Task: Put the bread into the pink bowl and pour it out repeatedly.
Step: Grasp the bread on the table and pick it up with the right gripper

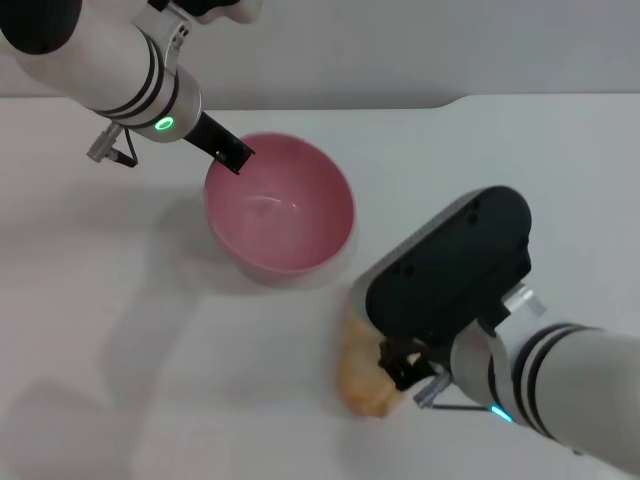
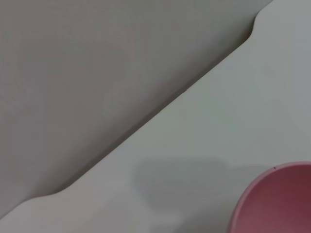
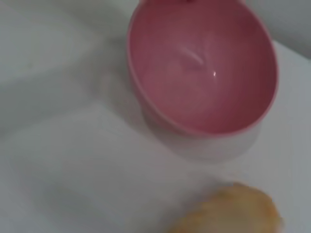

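Head view: pink bowl (image 1: 281,205) upright on white bench (image 1: 120,330), empty, glossy inside. Left gripper (image 1: 231,153) at bowl's far-left rim, dark finger tip touching or just over the rim edge; clamped on the rim or not, cannot tell. Green light lit on left wrist. Right gripper (image 1: 400,368) low over the bench at near right of the bowl, black housing covering most of the bread (image 1: 358,375). Bread apart from bowl, only tan-golden end showing past the housing. Right gripper's fingers partly hidden under housing, clenched on bread or released, cannot tell.

Left wrist view: bench edge (image 2: 160,109) running diagonally, grey wall beyond, curved slice of pink bowl (image 2: 274,201) rim in one corner. No fingers in shot.

Right wrist view: pink bowl (image 3: 201,65) seen from above at a tilt, inside plain and empty, small highlight on the bottom. Bread (image 3: 231,211) blurred at frame edge, ridged golden top, bench (image 3: 63,160) also in view, bread near the bowl but not touching.
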{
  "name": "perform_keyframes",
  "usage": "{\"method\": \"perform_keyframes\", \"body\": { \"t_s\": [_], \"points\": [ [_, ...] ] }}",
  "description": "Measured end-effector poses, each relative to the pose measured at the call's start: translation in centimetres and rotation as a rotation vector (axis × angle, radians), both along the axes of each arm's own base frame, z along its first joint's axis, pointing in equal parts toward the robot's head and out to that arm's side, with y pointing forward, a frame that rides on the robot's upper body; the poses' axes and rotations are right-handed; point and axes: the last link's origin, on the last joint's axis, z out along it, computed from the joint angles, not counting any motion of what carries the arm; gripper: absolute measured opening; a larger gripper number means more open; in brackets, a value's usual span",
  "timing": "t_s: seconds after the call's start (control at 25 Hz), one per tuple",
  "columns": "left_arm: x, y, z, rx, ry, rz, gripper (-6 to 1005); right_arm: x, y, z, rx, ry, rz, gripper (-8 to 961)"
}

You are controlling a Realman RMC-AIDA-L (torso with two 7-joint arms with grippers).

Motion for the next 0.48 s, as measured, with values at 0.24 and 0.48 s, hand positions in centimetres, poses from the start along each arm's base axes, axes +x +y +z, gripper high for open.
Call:
{"method": "perform_keyframes", "body": {
  "t_s": [0.24,0.48],
  "points": [
    [-0.06,0.01,-0.06,0.0,0.0,0.0,43,-1.08,0.4,0.69,0.026,0.015,0.037,231],
    [-0.06,-0.04,-0.08,-0.001,0.001,0.0,43,-0.91,0.35,0.4,0.028,0.033,0.021,29]
  ]
}}
